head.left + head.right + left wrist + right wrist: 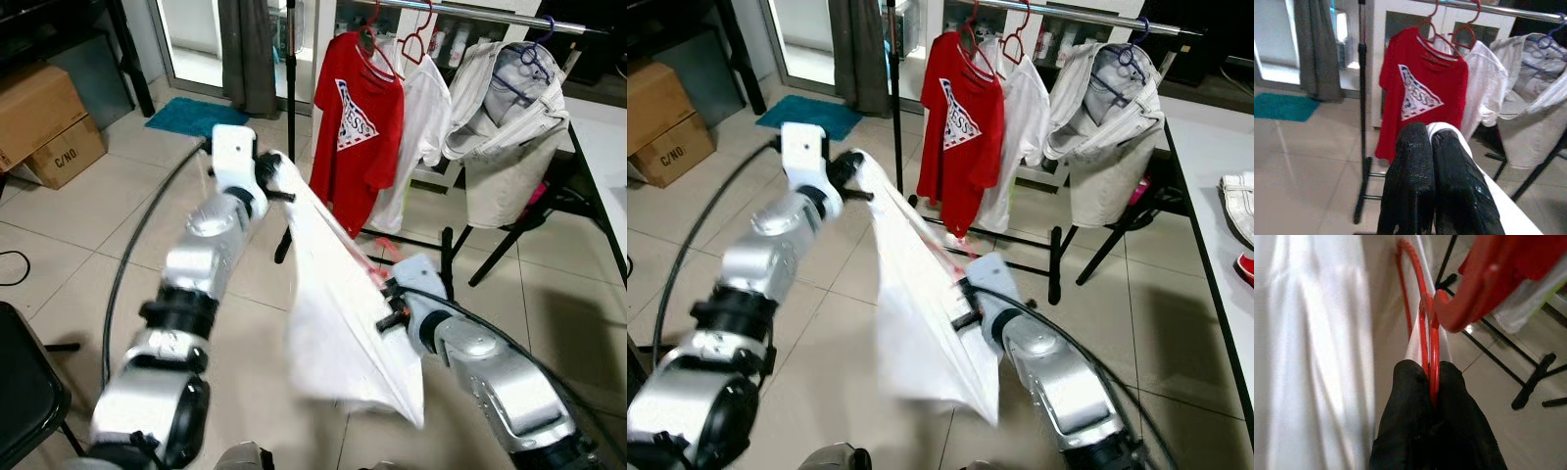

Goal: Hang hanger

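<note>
- Red hanger (1422, 323): thin, glossy wire, smooth.
- White garment (343, 323): soft matt cloth, creased.
- Right gripper (1434, 396) fingers (1410, 421): matt black, finely textured.
- Rail (1508, 10): polished metal.
- Floor (118, 225): glossy tiles.
- Cardboard box (44, 122): dull brown.

Both silver arms reach forward in front of the robot. The left arm stretches up and away, its wrist well ahead of the body, and the left gripper (1431, 142) has its two black fingers pressed flat together on the edge of a white garment (343, 323). The right arm is bent lower and nearer, forearm angled inward. The right gripper (1434, 382) has its fingers closed on the thin red wire of a hanger (1422, 308), though in the eye views its tips seem hidden behind the cloth.
</note>
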Robot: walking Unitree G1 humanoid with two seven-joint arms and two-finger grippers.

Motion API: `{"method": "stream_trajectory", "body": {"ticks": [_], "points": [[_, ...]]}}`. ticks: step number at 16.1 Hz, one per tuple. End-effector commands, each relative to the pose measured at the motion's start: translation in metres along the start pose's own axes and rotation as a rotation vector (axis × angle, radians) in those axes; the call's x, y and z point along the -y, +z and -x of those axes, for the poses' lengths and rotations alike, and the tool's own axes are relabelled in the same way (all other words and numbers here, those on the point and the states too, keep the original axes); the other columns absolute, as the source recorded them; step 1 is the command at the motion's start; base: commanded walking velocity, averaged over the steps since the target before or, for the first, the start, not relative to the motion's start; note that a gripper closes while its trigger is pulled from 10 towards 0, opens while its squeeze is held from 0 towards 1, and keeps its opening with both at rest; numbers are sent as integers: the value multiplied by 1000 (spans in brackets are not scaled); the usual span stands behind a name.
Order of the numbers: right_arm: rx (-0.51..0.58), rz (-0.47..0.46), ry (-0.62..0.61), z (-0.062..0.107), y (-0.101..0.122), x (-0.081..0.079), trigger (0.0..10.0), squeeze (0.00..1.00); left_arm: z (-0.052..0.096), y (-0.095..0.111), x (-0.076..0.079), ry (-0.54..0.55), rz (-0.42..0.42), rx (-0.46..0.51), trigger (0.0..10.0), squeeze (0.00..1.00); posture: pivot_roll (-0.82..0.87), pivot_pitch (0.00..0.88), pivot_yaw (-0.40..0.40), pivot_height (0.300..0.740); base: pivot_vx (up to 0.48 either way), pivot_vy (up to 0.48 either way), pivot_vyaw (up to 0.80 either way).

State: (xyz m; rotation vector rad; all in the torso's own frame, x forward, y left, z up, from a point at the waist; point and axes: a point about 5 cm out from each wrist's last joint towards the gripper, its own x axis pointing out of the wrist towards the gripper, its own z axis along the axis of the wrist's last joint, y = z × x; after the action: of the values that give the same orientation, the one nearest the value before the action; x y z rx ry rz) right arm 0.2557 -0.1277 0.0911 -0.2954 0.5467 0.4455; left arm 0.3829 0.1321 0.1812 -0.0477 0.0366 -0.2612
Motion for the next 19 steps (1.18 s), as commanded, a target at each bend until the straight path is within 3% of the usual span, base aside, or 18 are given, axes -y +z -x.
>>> {"method": "stream_trajectory", "body": {"ticks": [1, 3, 4, 5, 6, 7, 8, 10, 12, 14, 17, 19], "points": [[-111, 16, -18, 3, -17, 7, 10000, 0, -2, 25, -8, 11, -62, 73, 0, 0, -59, 1, -17, 740, 0, 0, 0], [-155, 76, -3, 8, -15, 11, 10000, 0, -2, 6, 10, -79, -98, -7, 0, 0, -64, 2, -16, 740, 0, 0, 0], [-214, 147, 63, 14, -16, 10, 10000, 0, 0, -13, 31, -164, -98, -63, 0, 0, -68, 5, -18, 740, 0, 0, 0], [-220, 163, 77, 15, -16, 9, 10000, 0, 1, -17, 36, -187, -92, -75, 0, 0, -68, 5, -18, 740, 0, 0, 0], [-82, -56, 137, 13, 3, 1, 10000, 0, 4, -26, 51, -256, -102, -101, 0, 0, -70, 6, -20, 740, 0, 0, 0], [-48, -93, 98, 14, 9, 6, 10000, 0, 6, -32, 61, -310, -121, -114, 0, 0, -70, 9, -20, 740, 0, 0, 0], [-99, 55, 8, 14, 5, 17, 10000, 0, 7, -34, 65, -331, -127, -123, 0, 0, -71, 10, -19, 740, 0, 0, 0], [-58, -47, 6, 13, 10, 19, 10000, 0, 6, -34, 64, -325, -126, -125, 0, 0, -70, 12, -18, 740, 0, 0, 0], [-132, 75, -24, 16, 3, 25, 10000, 0, 6, -34, 58, -293, -134, -128, 0, 0, -71, 14, -16, 740, 0, 0, 0], [-171, 108, -26, 18, -3, 25, 10000, 0, 6, -32, 49, -238, -140, -119, 0, 0, -72, 13, -13, 740, 0, 0, 0], [-188, 116, -55, 19, -6, 28, 10000, 0, 4, -30, 38, -159, -142, -108, 0, 0, -71, 13, -13, 740, 0, 0, 0], [-144, 33, -146, 18, -2, 37, 10000, 0, 4, -29, 30, -112, -150, -108, 0, 0, -68, 11, -15, 740, 0, 0, 0]]}}
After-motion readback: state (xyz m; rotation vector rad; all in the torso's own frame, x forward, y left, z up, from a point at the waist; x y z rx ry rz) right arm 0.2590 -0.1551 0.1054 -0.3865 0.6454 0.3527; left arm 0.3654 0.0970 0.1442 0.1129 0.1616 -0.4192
